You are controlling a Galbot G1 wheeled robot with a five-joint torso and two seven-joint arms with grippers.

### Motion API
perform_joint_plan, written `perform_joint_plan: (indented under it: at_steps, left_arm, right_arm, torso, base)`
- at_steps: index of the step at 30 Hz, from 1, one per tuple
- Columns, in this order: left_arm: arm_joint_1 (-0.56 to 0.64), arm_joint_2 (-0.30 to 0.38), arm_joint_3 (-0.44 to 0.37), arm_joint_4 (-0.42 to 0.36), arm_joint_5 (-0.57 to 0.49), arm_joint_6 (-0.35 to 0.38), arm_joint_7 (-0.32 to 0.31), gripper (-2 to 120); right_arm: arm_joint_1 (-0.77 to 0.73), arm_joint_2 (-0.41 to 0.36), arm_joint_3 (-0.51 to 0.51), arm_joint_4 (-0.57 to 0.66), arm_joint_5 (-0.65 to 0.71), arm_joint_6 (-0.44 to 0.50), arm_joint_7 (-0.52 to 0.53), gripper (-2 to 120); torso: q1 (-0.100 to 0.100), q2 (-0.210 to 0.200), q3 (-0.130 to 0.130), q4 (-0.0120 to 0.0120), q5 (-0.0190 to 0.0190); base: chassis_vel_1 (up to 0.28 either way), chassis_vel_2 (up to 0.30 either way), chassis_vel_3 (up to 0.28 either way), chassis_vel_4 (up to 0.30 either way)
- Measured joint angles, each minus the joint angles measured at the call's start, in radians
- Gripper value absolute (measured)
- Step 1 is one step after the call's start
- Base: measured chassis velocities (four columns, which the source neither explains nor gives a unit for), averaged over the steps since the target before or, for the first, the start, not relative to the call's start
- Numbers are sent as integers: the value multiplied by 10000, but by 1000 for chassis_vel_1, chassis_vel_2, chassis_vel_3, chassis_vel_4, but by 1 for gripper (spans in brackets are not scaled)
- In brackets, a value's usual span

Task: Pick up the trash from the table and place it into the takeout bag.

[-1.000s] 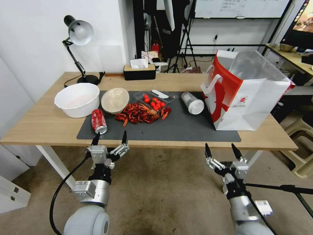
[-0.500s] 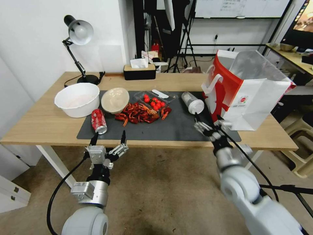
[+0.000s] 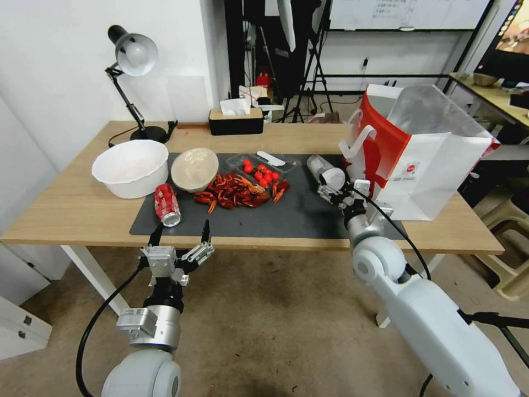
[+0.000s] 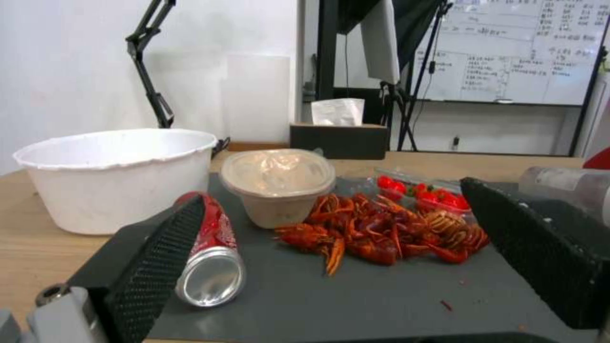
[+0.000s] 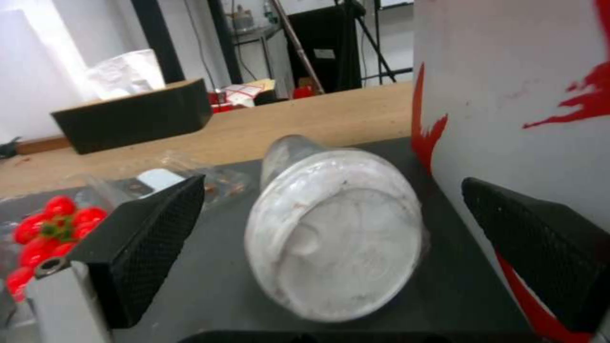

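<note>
Where the dark grey mat [image 3: 286, 218] meets the takeout bag [image 3: 419, 165], a clear lidded cup [image 3: 326, 172] lies on its side on the tabletop [image 3: 71, 212], its white, smudged lid turned toward the robot. The bag stands upright just beside it, white with red sides. The right hand [image 3: 337, 191] reaches over the tabletop's front edge, level with the cup, fingers [image 5: 149, 233] spread wide on either side of the lid and not touching it. The left hand [image 3: 179, 238] hangs in front of the tabletop's edge, fingers wide, facing a red soda can [image 3: 166, 204] lying on the mat.
</note>
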Motion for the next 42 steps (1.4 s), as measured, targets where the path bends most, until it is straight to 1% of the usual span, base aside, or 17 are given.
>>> perform_joint_plan:
  at_steps: [23,25,26,27,28,29,30,33,42]
  left_arm:
    - [-68,0,-38,70,-84,-29,-25,100]
    - [-71,0,-42,70,-89,-29,-28,100]
    - [-74,0,-49,69,-93,-30,-29,100]
    - [-74,0,-49,69,-93,-30,-29,100]
    - [-74,0,-52,67,-94,-31,-30,100]
    - [-78,0,-53,65,-96,-31,-30,100]
    - [-78,0,-53,65,-96,-31,-30,100]
    - [-80,0,-42,60,-96,-35,-32,100]
    - [-70,0,-23,56,-94,-57,-32,100]
  right_arm:
    - [1188,530,-581,-1634,-41,-31,21,100]
    - [1255,571,-617,-1746,-41,-67,58,98]
    - [1263,582,-643,-1774,-43,-82,68,95]
    - [1263,582,-643,-1774,-43,-82,68,95]
    - [1264,590,-664,-1790,-44,-98,74,92]
    - [1264,604,-684,-1793,-45,-124,94,87]
    - [1264,604,-684,-1793,-45,-124,94,87]
    - [1235,625,-712,-1786,-46,-155,118,76]
    - [1151,635,-712,-1699,-51,-198,153,74]
  torso:
    - [-1,1,0,1,0]
    - [0,1,0,1,0]
    - [-1,1,0,0,0]
    - [-1,1,0,0,0]
    - [-1,1,0,0,0]
    - [-1,1,-1,0,1]
    - [-1,1,-1,0,1]
    - [-1,3,-2,0,-1]
    - [-2,3,-2,0,0]
  base:
    - [0,0,0,0]
    - [0,0,0,0]
    - [0,0,0,0]
    - [0,0,0,0]
    - [0,0,0,0]
    - [0,0,0,0]
    - [0,0,0,0]
    - [0,0,0,0]
    - [0,0,0,0]
